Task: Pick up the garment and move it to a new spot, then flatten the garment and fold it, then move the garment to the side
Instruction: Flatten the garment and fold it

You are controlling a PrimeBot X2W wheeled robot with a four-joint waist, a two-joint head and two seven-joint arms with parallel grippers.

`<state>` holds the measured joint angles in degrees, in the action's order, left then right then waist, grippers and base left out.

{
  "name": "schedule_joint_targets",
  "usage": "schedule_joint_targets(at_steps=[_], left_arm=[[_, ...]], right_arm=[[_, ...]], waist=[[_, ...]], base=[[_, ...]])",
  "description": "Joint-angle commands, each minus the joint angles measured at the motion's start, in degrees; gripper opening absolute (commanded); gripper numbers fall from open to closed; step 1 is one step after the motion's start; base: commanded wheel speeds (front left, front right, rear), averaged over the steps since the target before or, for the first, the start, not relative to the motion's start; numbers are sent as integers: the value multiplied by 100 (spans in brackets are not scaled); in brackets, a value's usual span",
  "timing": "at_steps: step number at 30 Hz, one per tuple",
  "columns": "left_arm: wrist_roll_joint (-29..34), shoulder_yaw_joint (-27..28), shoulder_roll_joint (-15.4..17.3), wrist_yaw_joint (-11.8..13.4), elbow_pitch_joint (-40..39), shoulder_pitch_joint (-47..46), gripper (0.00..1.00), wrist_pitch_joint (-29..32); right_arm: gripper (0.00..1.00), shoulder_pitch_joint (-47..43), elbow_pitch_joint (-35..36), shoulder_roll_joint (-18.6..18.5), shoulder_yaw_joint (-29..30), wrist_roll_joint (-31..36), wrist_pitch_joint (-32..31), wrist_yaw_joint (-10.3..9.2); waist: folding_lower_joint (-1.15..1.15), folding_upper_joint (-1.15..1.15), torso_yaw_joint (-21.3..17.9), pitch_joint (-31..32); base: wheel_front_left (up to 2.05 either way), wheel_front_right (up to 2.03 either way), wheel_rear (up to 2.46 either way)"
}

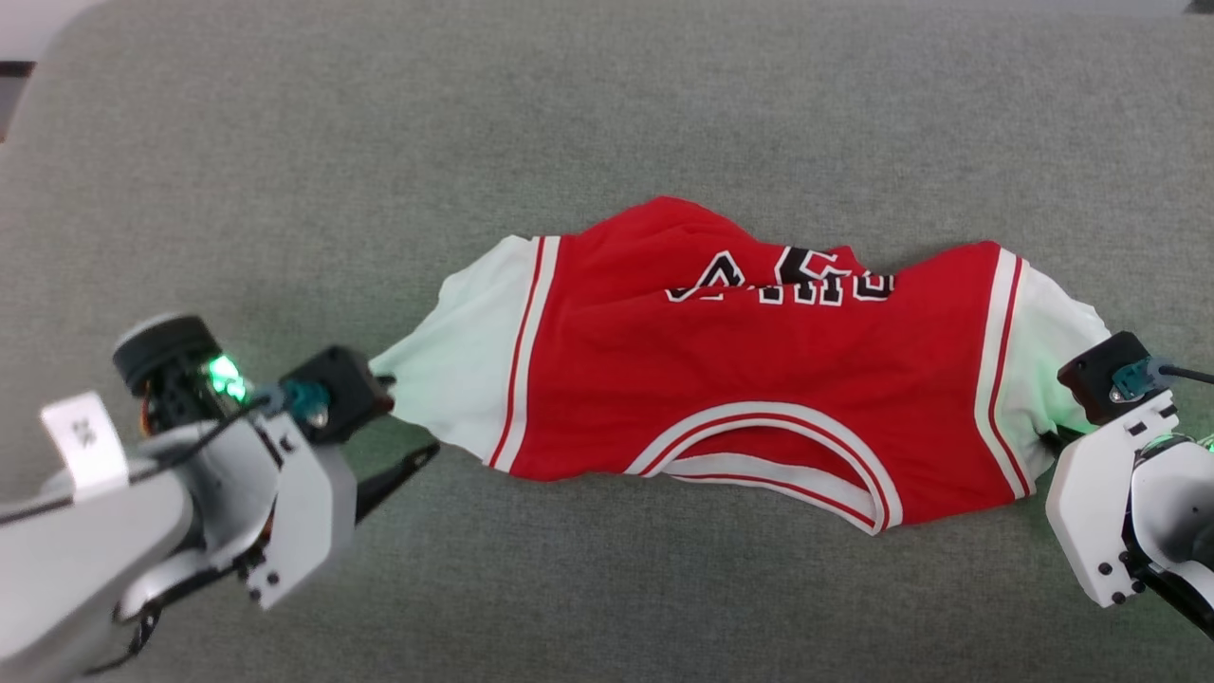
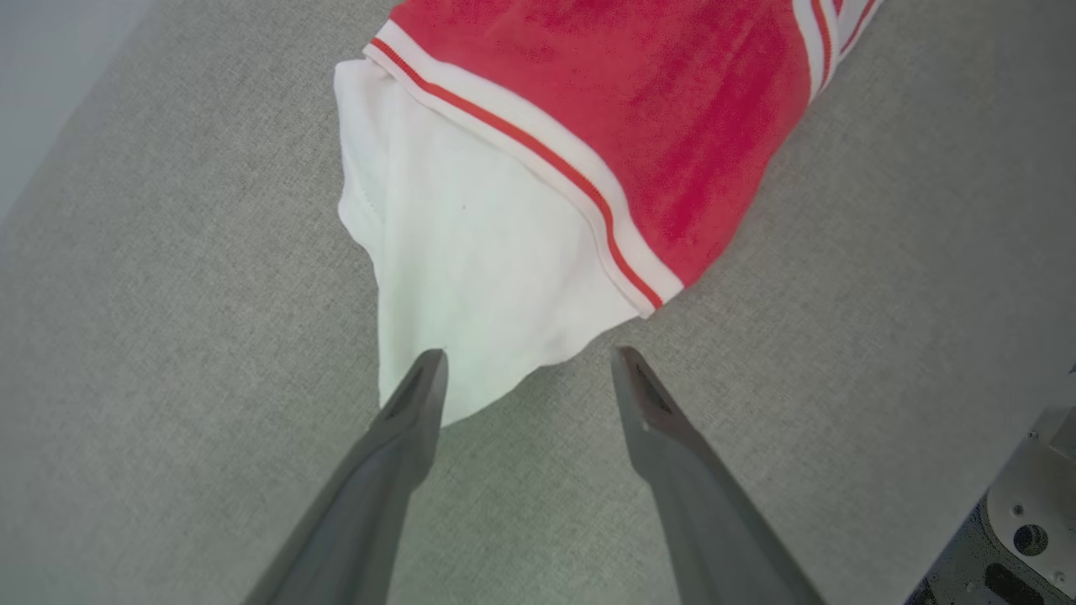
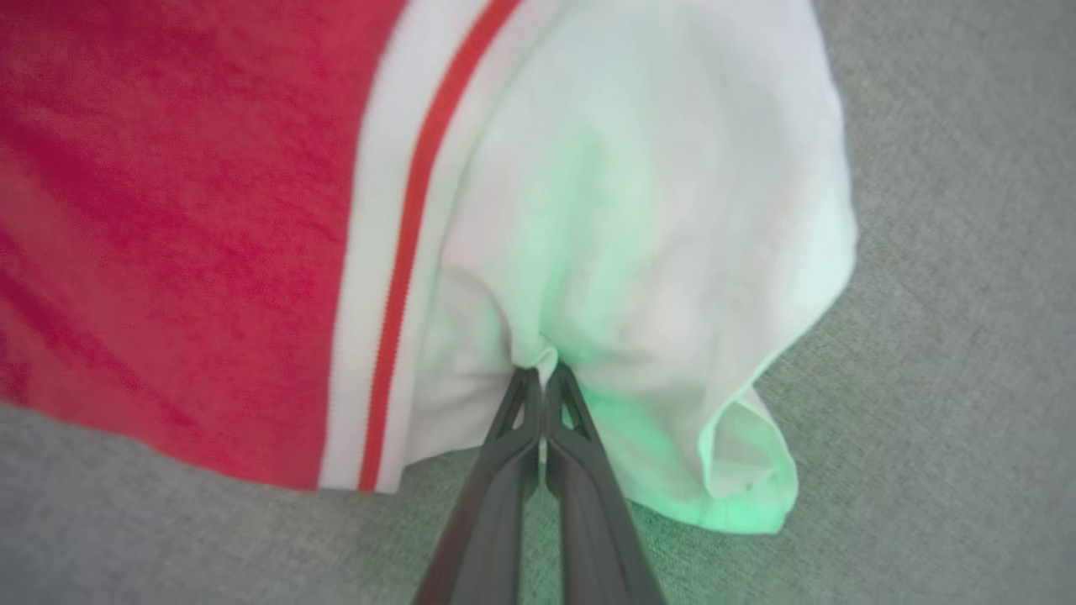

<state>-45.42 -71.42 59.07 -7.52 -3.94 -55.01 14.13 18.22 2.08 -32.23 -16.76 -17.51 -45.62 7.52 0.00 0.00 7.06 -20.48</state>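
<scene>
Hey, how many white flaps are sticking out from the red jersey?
2. The left flap sits at the open left tool; the right flap is pinched in the shut right tool, at opposite ends of the jersey.

left gripper point(image 2: 528, 360): jaws spread | right gripper point(image 3: 544, 376): jaws pinched together

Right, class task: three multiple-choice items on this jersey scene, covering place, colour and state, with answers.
1. Where is the jersey? A in a basket; B on the grey surface; C on a chair.
2. Its letters are: A blue; B yellow; C black.
3. The right gripper is: A shut on the jersey; B open; C shut on nothing.
Answers: B, it lies spread on grey fabric; C, black with a white outline; A, it pinches white cloth.
</scene>
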Motion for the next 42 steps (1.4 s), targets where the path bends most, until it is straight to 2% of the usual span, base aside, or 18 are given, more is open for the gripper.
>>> schedule_joint_targets(at_steps=[1, 6, 11, 17, 25, 26, 27, 28, 29, 30, 31, 37, 42], left_arm=[[-63, -102, -76, 11, 111, -216, 100, -16], [-29, -209, -309, 10, 261, -112, 100, 204], [-71, -194, -365, 12, 253, 10, 100, 442], [53, -194, -513, 11, 419, 66, 100, 449], [252, -204, -794, 11, 870, 49, 100, 168], [220, -204, -828, 11, 926, 66, 76, 124], [223, -206, -857, 11, 978, 82, 48, 94], [223, -206, -857, 11, 978, 82, 48, 94], [231, -207, -877, 11, 1046, 98, 32, 64], [235, -207, -906, 12, 1131, 90, 3, 1], [213, -208, -941, 12, 1217, 92, 0, -70], [14, -207, -1051, 12, 1522, 130, 0, -359], [-645, -196, -989, 11, 1726, -37, 0, -882]], right_arm=[[0, 24, -126, 77, -82, 43, 11, -6], [0, 85, -150, 101, -116, 62, -26, -7], [0, 155, -144, 148, -117, 103, -27, -7], [0, 230, -143, 193, -184, 108, -44, -6], [0, 255, -159, 229, -227, 58, -21, -6], [0, 251, -156, 234, -234, 57, -14, -5], [0, 244, -153, 237, -240, 53, -15, -4], [0, 244, -153, 237, -240, 53, -15, -4], [0, 236, -150, 240, -242, 48, -18, -2], [0, 222, -149, 242, -237, 43, -11, -2], [0, 208, -144, 248, -235, 36, -9, -2], [0, 139, -129, 329, -206, 14, 63, -1], [0, 65, -1, 364, -7, -56, 206, -1]], waist=[[0, 0, -46, -87], [0, 0, -63, -159], [0, 0, -50, -234], [0, 0, -51, -296], [0, 0, -99, -321], [0, 0, -113, -319], [0, 0, -125, -315], [0, 0, -125, -315], [0, 0, -136, -310], [0, 0, -142, -302], [0, 0, -149, -292], [0, 0, -200, -146], [0, 0, -276, 142]], base=[[0, 0, 0], [0, 0, 0], [0, 0, 0], [0, 0, 0], [0, 0, 0], [0, 0, 0], [0, 0, 0], [0, 0, 0], [0, 0, 0], [0, 0, 0], [0, 0, 0], [0, 0, 0], [0, 0, 0]])
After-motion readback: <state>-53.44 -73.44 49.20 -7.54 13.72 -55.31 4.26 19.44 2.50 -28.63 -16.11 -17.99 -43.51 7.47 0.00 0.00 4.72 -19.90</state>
